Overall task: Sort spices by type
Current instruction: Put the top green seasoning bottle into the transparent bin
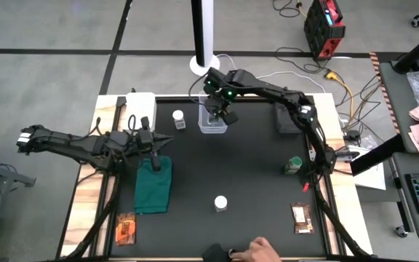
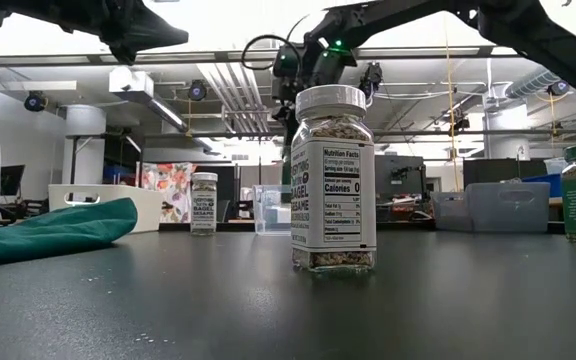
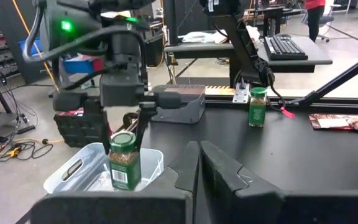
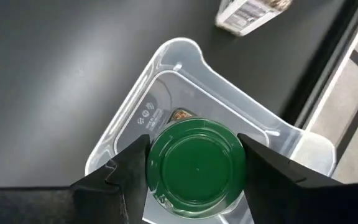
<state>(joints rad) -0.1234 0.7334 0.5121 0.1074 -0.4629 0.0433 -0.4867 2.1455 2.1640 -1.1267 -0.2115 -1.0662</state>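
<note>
Clear plastic box [image 4: 185, 59], matt tabletop [image 1: 253, 167]

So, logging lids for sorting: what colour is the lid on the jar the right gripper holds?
Green. The jar lid shows best in the right wrist view, between the right gripper fingers.

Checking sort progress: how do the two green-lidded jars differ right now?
The held green-lidded jar sits between the right gripper's fingers, over the clear plastic box. The free green-lidded jar stands on the table near the right edge, untouched. One is lifted at the back, the other rests near the right edge. Both are upright, with the same lid and label.
</note>
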